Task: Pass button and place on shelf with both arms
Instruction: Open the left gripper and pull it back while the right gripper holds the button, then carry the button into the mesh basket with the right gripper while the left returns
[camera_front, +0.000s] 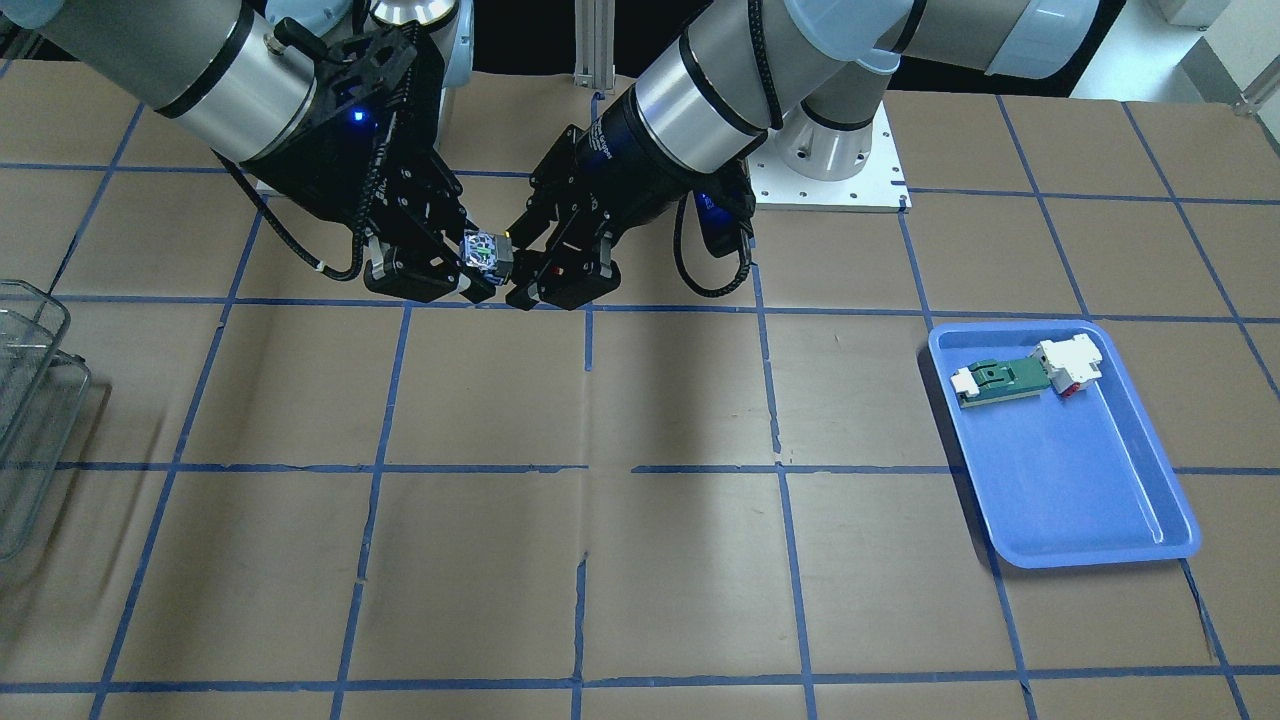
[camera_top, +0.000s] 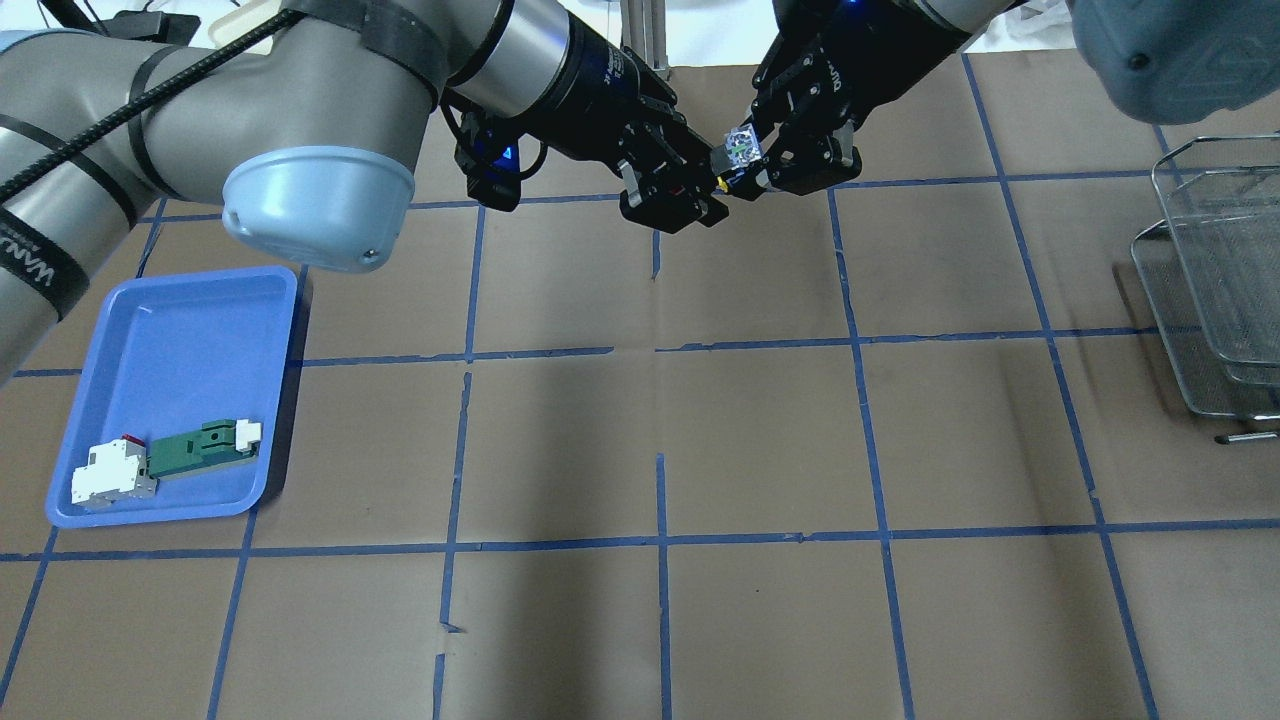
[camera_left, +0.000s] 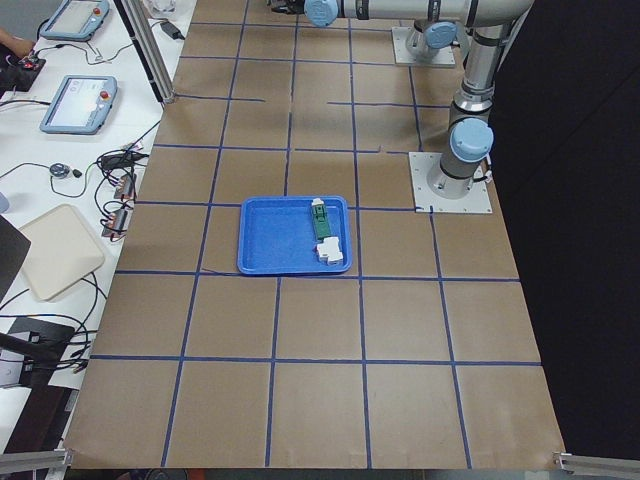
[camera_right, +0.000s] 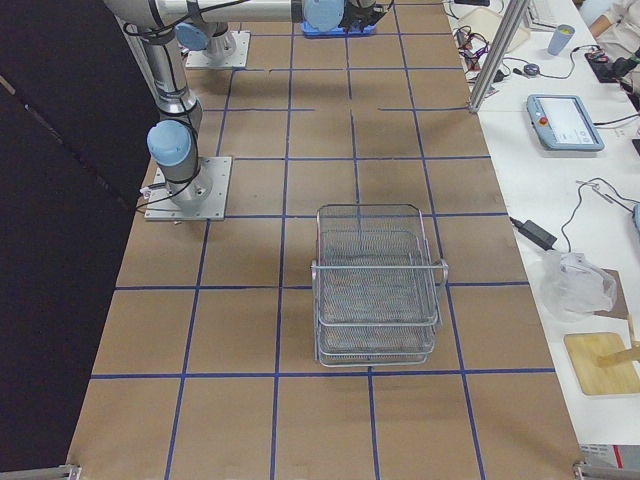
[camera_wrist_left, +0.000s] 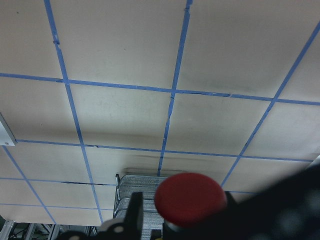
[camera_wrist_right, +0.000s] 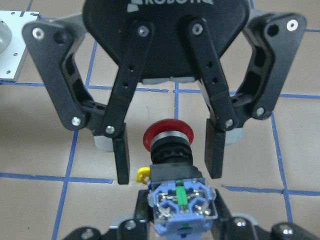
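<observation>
The button (camera_front: 487, 254) hangs above the table between both grippers, its red cap (camera_wrist_right: 168, 135) towards the left gripper. My right gripper (camera_wrist_right: 184, 222) is shut on its bluish-silver block (camera_wrist_right: 184, 205). My left gripper (camera_wrist_right: 169, 167) is open, with a finger (camera_wrist_right: 121, 160) on either side of the cap and collar, apart from them. In the overhead view the button (camera_top: 739, 150) sits between the left gripper (camera_top: 715, 190) and the right gripper (camera_top: 757, 168). The wire-mesh shelf (camera_top: 1220, 280) stands at the table's right end and holds nothing.
A blue tray (camera_top: 180, 340) at the table's left end holds a green-and-white module (camera_top: 190, 455). The shelf also shows in the exterior right view (camera_right: 375, 290). The left arm's base plate (camera_front: 840, 170) is well away from the grippers.
</observation>
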